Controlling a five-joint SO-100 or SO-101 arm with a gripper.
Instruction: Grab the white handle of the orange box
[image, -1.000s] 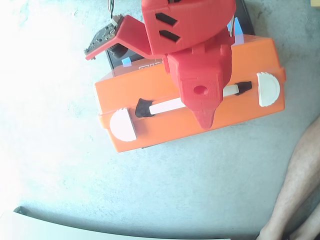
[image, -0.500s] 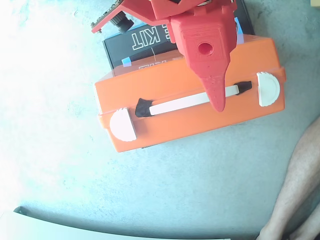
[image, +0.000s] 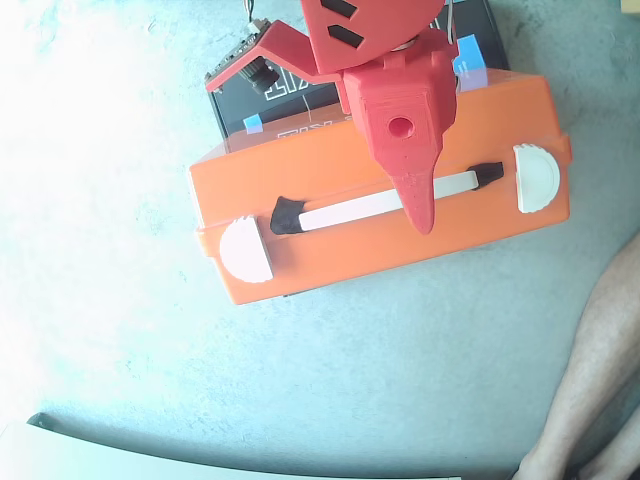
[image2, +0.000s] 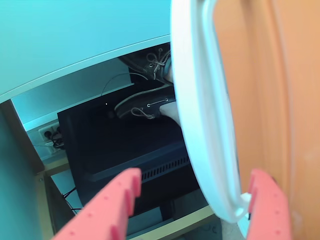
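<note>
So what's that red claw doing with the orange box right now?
Gripper open, fingers either side of the white handle, not closed on it. Orange box flat on the table. Nothing in the way.

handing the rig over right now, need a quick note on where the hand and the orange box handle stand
Hand: open, red fingers either side of the white handle in the wrist view, not closed on it.
Orange box: lies on the light table, on top of a black box. The handle runs along its face between two black ends, a white latch towards each end of the box.
Done: arm is over the box, hand tip at the handle in the fixed view, right of its middle.
Left: close the fingers on the handle and check the grip holds.
Note: a person's leg is at the fixed view's right edge.
</note>
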